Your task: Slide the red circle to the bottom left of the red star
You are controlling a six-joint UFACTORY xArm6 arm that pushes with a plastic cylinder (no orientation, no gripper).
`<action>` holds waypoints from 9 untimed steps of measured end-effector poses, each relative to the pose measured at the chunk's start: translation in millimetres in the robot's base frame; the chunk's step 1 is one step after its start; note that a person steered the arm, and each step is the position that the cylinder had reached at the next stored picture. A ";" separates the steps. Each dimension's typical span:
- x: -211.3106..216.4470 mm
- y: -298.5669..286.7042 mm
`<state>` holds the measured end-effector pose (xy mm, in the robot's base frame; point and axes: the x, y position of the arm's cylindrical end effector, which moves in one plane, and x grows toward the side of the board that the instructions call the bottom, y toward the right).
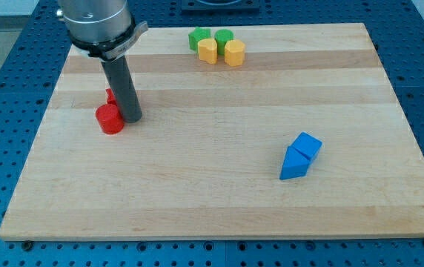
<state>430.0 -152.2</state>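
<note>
Camera view, one moment, wooden board (219,208) on a blue pegged bench (4,67)

Item 1, tool: my tip (130,119), the lower end of a straight dark rod hanging from the arm's grey housing at the view's top left. No jaws to open or close; the rod clamps nothing and only presses sideways. It stands on the board just to the view's right of the red circle, touching it or very nearly so; the exact contact cannot be told

Item 2, task's thing: red circle (110,119), a short round puck, plain red, flat on top, lying flat near the board's left edge, about halfway down. It sits to the view's left of the tip and slightly lower. Being round, it has no long axis and would likely roll off a push that is not centred

Item 3, reference: red star (111,96), mostly hidden behind the rod; only a small red edge shows, just above the circle and beside the rod. Its shape cannot be confirmed from this sliver

Judgement: the circle already lies below the star and about level with it sideways; a short push leftward should finish

Item 4, others: two green blocks (199,36) and two yellow blocks (234,53) clustered at the top; two blue blocks (299,157) touching, lower right, well apart from the work
</note>
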 end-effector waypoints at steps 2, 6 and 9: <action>41.7 0.3; 28.3 -32.7; 19.7 -41.4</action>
<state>449.7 -193.5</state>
